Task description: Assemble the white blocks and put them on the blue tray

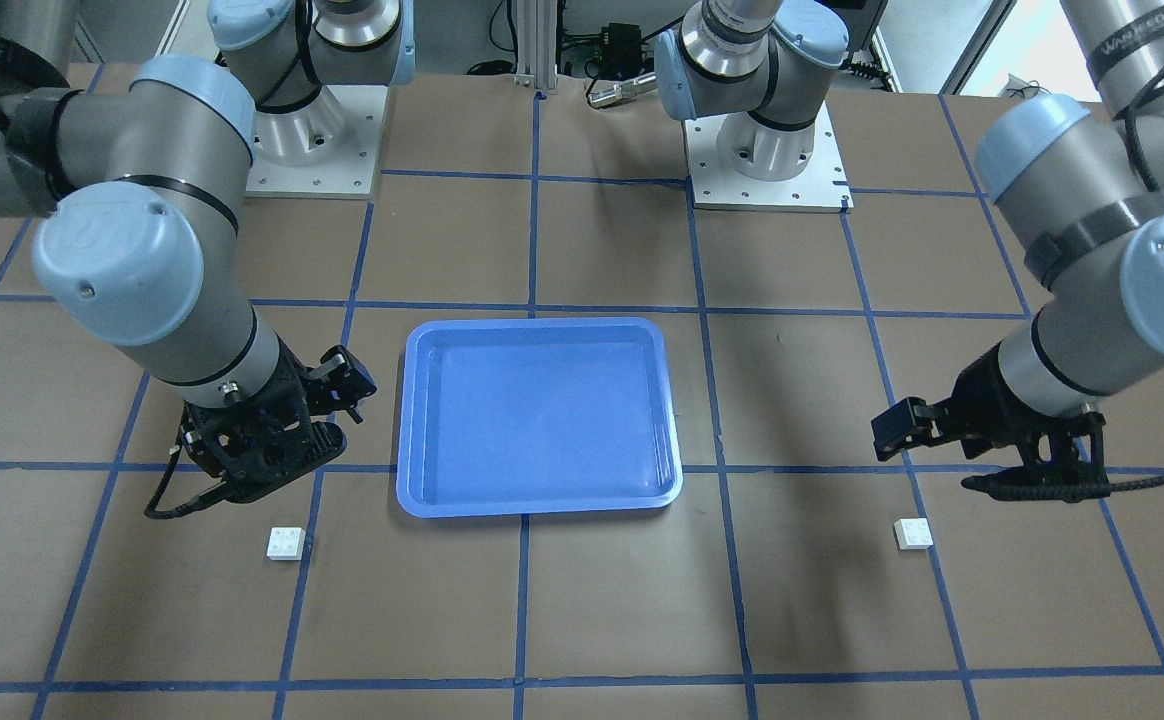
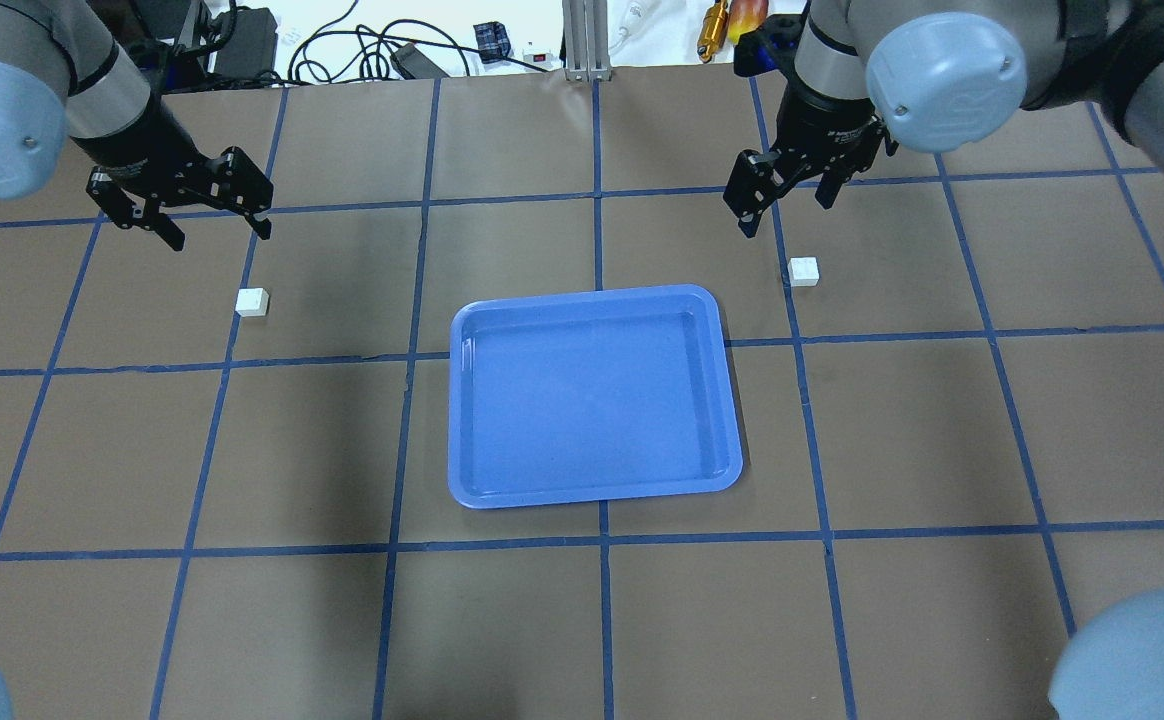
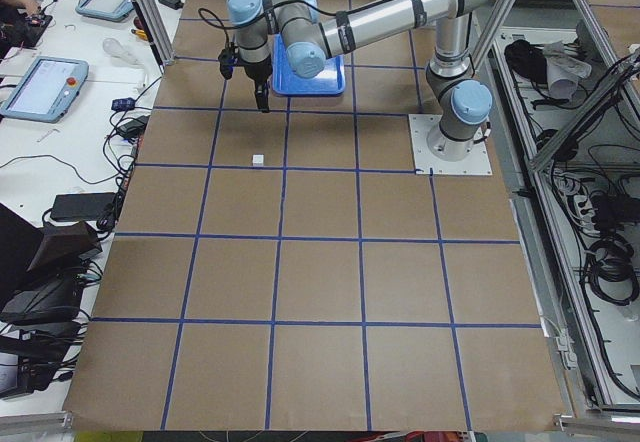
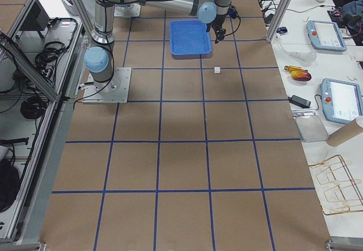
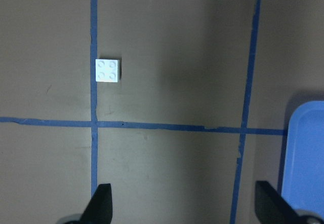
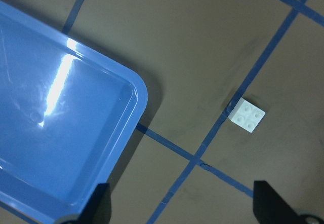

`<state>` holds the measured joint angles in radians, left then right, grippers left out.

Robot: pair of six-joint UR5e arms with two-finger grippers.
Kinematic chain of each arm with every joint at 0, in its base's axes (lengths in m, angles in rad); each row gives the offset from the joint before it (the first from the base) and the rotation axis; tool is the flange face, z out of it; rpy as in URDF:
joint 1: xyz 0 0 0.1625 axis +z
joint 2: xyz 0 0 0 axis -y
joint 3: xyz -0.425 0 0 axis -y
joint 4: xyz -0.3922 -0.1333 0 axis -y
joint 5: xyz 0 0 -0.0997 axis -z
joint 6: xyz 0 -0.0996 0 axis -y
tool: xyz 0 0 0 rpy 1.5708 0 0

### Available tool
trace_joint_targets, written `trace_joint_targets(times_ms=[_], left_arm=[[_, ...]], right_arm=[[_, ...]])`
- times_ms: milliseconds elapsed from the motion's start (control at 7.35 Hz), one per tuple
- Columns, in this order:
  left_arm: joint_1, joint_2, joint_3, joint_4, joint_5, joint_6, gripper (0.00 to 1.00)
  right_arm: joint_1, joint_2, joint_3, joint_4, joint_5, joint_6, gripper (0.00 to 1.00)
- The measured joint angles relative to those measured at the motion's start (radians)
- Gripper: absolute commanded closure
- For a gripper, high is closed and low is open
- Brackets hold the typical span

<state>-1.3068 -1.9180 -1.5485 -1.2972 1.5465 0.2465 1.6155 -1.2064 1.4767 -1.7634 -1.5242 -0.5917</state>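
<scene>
Holds left end effector (image 2: 219, 235) and right end effector (image 2: 785, 215) wide open, empty, above the counter (image 2: 342, 450), near left white block (image 2: 252, 302) and right white block (image 2: 803, 271) flanking blue tray (image 2: 592, 400).

- Crops tray (image 5: 309, 158) at 4 o'clock in left wrist view, at 8 o'clock in right wrist view.
- Crops fingers (image 5: 101, 204) at 6 o'clock in both.
- Renders brick (image 3: 258, 159) too small for studs in side views.
</scene>
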Motion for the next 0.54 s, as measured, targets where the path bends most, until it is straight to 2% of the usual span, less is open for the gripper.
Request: trace_joint_targets(times_ms=[136, 408, 544], left_arm=[[0.019, -0.059, 0.01, 0.055, 0.005, 0.069, 0.0], [0.036, -0.146, 0.014, 0.144, 0.08, 0.193, 0.02], [0.041, -0.174, 0.005, 0.173, 0.102, 0.214, 0.03]], right_arm=[[-0.002, 0.025, -0.001, -0.012, -0.007, -0.195, 0.0], [-0.021, 0.072, -0.001, -0.071, -0.005, -0.613, 0.0], [-0.044, 0.086, 0.003, -0.117, 0.009, -0.757, 0.0]])
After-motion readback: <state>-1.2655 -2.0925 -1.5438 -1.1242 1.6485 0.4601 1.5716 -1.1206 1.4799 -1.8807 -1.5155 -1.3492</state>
